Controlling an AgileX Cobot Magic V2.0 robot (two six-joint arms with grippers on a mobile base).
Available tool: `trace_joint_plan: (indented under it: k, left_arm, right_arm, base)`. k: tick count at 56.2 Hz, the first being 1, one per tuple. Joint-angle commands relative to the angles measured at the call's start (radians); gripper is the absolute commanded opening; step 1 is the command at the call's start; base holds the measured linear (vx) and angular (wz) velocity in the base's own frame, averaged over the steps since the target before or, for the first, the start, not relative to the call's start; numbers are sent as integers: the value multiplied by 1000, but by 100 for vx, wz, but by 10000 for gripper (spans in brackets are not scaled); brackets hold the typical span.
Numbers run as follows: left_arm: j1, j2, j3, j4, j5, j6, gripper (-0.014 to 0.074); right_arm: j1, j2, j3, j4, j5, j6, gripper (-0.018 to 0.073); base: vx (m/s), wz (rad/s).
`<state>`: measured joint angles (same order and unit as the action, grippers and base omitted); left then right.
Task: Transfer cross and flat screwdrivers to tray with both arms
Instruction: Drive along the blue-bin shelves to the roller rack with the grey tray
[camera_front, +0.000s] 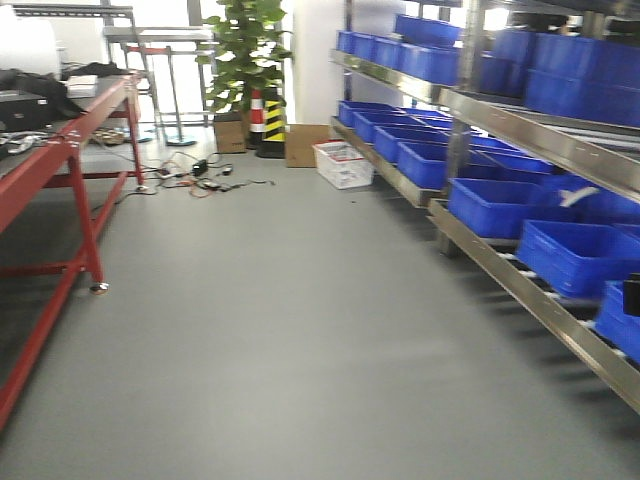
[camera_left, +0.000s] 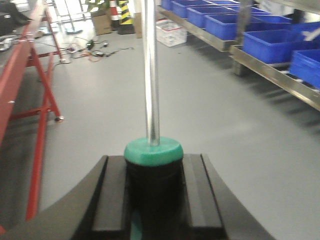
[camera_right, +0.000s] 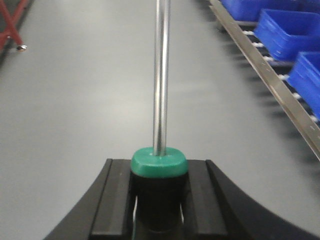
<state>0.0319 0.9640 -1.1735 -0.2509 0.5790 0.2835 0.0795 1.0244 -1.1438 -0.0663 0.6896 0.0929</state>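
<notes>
In the left wrist view, my left gripper (camera_left: 153, 170) is shut on a screwdriver (camera_left: 152, 150) by its black-and-green handle, and the steel shaft points away over the grey floor. In the right wrist view, my right gripper (camera_right: 159, 175) is shut on the other screwdriver (camera_right: 159, 162) in the same way, shaft forward. Which one is cross and which flat cannot be told, since both tips run out of frame. The tray is out of view. Neither arm shows in the front view.
Grey floor (camera_front: 300, 330) stretches ahead. A red-framed workbench (camera_front: 60, 150) runs along the left. Metal shelving with several blue bins (camera_front: 500, 200) lines the right. Cables (camera_front: 195, 175), a plant (camera_front: 245, 50), a striped cone, cardboard boxes and a white crate (camera_front: 343, 163) stand at the far end.
</notes>
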Motion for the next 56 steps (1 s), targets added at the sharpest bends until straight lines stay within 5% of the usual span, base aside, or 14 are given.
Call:
trace_joint_plan:
  k: [1, 28, 56]
  left_arm:
    - [-5, -13, -30, -18, -88, -9, 3]
    - [-5, -12, -30, -18, -88, -9, 3]
    - [-5, -12, -30, -18, -88, -9, 3]
  right_arm:
    - [-1, -14, -36, -7, -90, -6, -8]
    - [-1, -14, -36, -7, -90, -6, -8]
    - [-1, -14, -36, -7, -90, -6, -8]
  base:
    - [65, 40]
    - [65, 25]
    - [61, -9]
